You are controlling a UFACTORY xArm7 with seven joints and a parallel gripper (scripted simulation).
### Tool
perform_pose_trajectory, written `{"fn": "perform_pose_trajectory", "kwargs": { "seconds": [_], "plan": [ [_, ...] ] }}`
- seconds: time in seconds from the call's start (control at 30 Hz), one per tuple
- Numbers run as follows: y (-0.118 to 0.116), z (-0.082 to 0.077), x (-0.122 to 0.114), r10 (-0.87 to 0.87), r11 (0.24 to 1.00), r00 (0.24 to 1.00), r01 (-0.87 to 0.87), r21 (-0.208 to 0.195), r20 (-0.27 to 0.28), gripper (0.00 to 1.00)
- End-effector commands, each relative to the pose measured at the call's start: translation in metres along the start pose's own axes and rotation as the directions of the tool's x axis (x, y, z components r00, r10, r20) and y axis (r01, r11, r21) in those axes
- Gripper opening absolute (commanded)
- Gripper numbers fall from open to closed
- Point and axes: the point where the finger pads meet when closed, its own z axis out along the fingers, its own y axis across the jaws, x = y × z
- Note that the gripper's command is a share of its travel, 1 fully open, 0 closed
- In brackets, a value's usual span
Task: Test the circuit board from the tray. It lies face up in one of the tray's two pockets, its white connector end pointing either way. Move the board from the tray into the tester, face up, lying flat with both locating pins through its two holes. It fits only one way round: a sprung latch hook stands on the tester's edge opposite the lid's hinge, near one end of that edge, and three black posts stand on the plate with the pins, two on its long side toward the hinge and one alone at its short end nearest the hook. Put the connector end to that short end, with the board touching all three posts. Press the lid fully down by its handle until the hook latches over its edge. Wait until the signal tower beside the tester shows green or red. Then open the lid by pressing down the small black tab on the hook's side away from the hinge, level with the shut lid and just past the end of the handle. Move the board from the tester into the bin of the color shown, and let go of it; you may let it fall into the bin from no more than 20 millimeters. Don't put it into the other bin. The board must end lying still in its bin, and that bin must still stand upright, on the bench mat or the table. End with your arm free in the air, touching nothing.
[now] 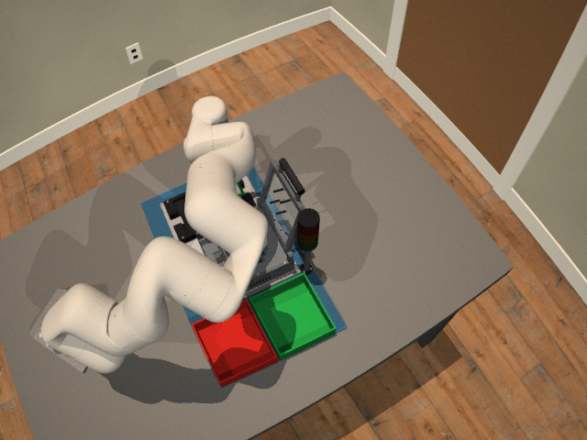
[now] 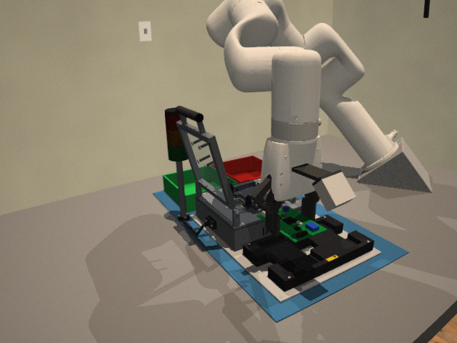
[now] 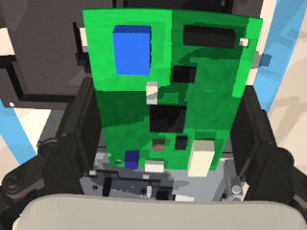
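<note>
The green circuit board [image 3: 169, 90] is face up between the fingers of my gripper [image 3: 167, 100], which is shut on its two long edges. I hold it a little above the black tray [image 2: 310, 254], slightly tilted, at the tray's edge toward the tester [image 2: 228, 221]. In the exterior view the board [image 2: 295, 223] sits between the dark fingers of the gripper [image 2: 291, 219]. Its white connector [image 3: 201, 159] points toward the tester. The tester's lid [image 2: 203, 162] stands open with its black handle [image 2: 189, 113] on top. The signal tower [image 2: 172, 134] shows no light.
The green bin [image 1: 291, 314] and the red bin [image 1: 234, 343] stand side by side on the blue mat beyond the tester; both look empty. My arm hides most of the tray and tester in the overhead view. The tower [image 1: 308, 229] stands beside the open lid.
</note>
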Motion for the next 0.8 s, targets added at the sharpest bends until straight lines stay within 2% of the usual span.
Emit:
{"fn": "perform_pose_trajectory", "kwargs": {
  "seconds": [0.0,0.17,0.77],
  "plan": [
    [0.0006,-0.0243,0.0008,0.0,1.0,1.0,0.0,-0.003,-0.003,0.79],
    [0.0005,-0.0317,0.0007,0.0,1.0,1.0,0.0,-0.003,-0.003,0.79],
    [0.0005,-0.032,0.0007,-0.004,1.0,1.0,0.004,-0.003,-0.003,0.79]
  ]
}}
